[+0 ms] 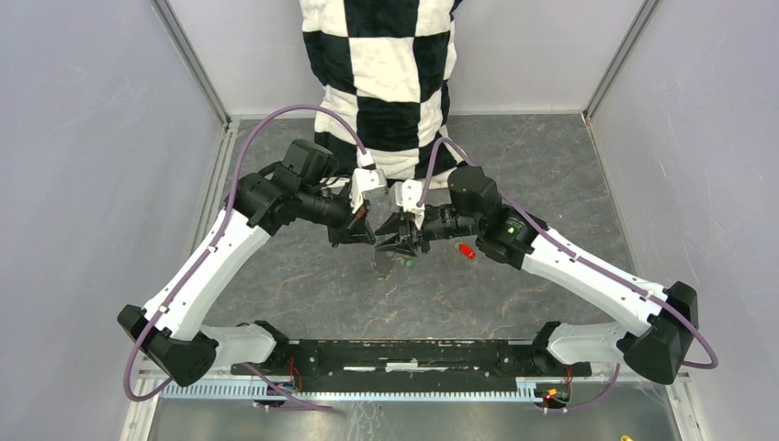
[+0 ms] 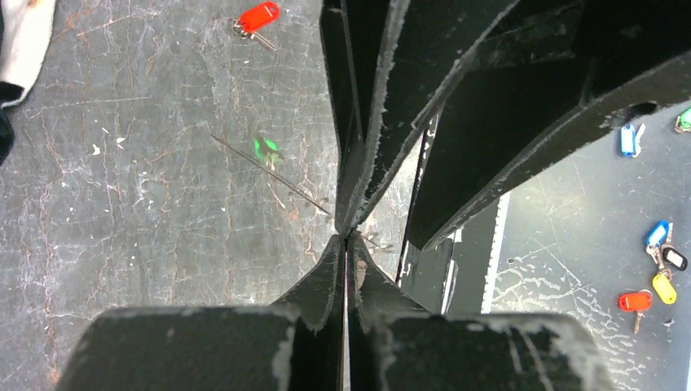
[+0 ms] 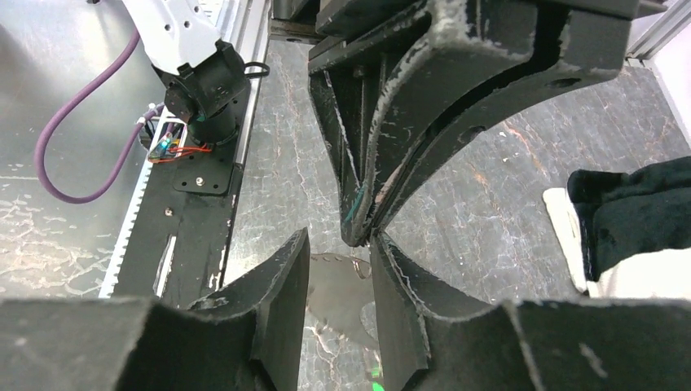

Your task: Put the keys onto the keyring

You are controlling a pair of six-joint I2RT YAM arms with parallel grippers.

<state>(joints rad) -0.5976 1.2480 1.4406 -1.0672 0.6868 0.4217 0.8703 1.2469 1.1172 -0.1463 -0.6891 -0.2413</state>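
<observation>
Both arms reach in over the middle of the counter [image 2: 122, 204], tips nearly meeting.

Left hand [image 2: 346, 236]: clenched, fingers pressed flat with no gap. The keyring [image 2: 269, 173] shows in the left wrist view as a thin grey wire running slantwise over the counter and up into this pinch. In the right wrist view it is a pale blurred oval hanging just under the same clamped tips. Noted as grasping the keyring at its edge.

Right hand [image 3: 340, 236]: released, a clear gap between its fingers and nothing seen gripped. Its tips stand just below and to either side of the left tips, and the blurred oval of the keyring hangs in the gap.

Green key [image 2: 265, 148]: only a smeared green patch right against the wire, partway along it. Cannot tell whether it is threaded on or merely lying under it.

Red key [image 2: 257, 16]: flat on the counter with its short metal blade showing, well apart from both hands and from the wire. From above it lies just beside the right wrist.

Other items: checkered cloth [image 1: 386, 55] at the far edge of the counter, behind the hands. Spare tagged keys [image 2: 664, 287] in blue, yellow, red and green lie scattered beyond the black rail [image 1: 404, 354] at the arm bases
</observation>
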